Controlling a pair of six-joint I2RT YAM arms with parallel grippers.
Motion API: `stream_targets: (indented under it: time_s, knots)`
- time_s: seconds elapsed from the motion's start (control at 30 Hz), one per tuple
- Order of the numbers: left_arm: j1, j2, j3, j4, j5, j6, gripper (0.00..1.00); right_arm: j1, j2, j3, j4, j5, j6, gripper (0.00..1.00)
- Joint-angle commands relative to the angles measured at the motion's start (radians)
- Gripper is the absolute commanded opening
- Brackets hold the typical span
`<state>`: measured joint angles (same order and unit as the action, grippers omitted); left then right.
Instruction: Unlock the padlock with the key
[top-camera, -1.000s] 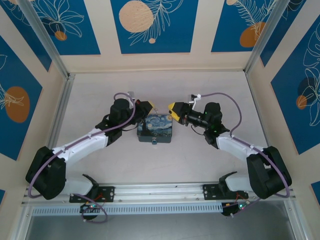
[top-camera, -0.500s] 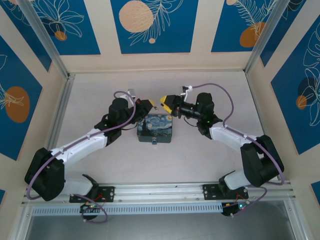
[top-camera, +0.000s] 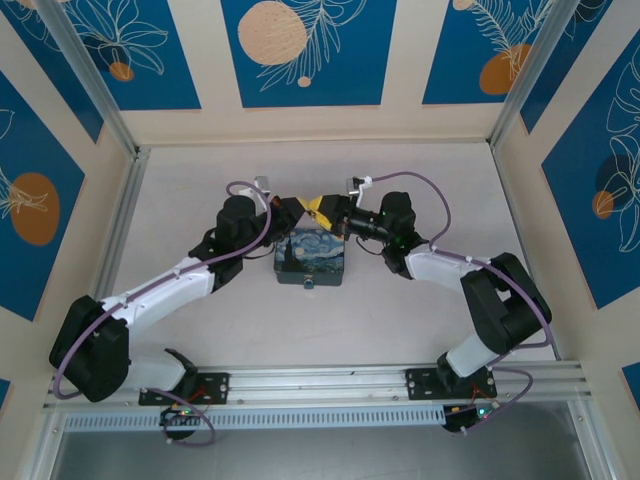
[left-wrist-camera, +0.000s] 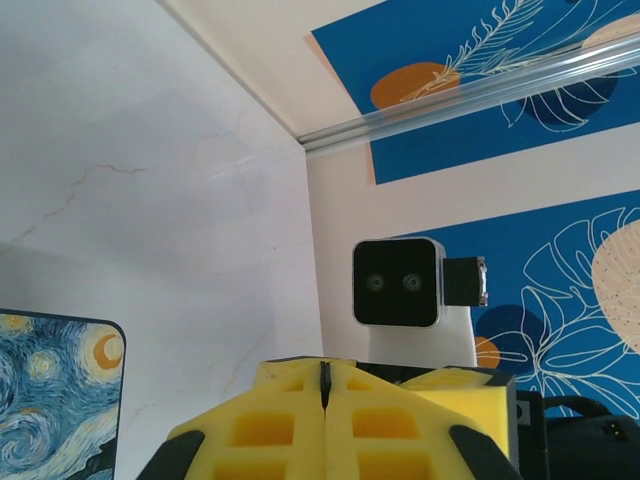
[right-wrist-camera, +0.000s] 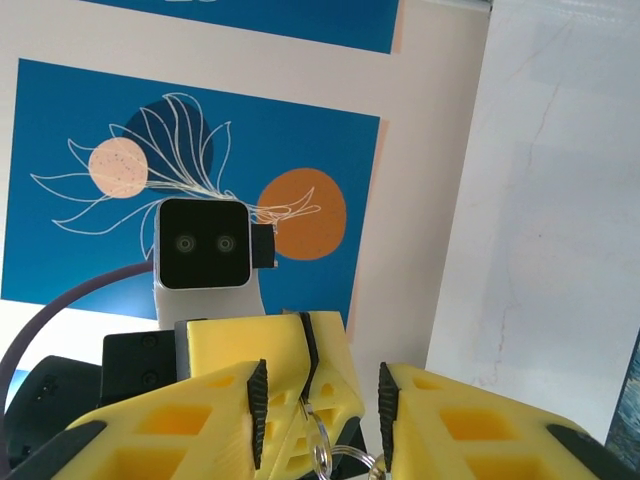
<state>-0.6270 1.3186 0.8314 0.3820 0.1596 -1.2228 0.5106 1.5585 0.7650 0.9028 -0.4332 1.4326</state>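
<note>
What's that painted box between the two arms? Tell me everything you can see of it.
The box is rectangular with rounded corners, its top painted in dark-blue swirls with yellow stars and a moon; it looks like a tin. It lies flat, seemingly closed, on the pale table, near its middle. A tiny silvery thing, likely the padlock, sits at its near edge.
</note>
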Motion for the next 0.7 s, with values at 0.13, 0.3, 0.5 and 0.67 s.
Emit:
stream_targets:
  time_s: [0.13,0.3,0.5,0.67]
  knots:
    - [-0.012,-0.016,0.024,0.037,-0.014,0.012,0.00,0.021,0.008,-0.033,0.086,0.019,0.029,0.34]
    - [-0.013,-0.019,0.023,0.037,-0.020,0.012,0.00,0.026,0.011,-0.052,0.105,0.027,0.037,0.32]
    - [-0.014,-0.020,0.021,0.032,-0.026,0.012,0.00,0.031,0.010,-0.065,0.116,0.030,0.042,0.32]
    - [-0.014,-0.022,0.018,0.030,-0.028,0.013,0.00,0.031,0.011,-0.069,0.117,0.033,0.041,0.31]
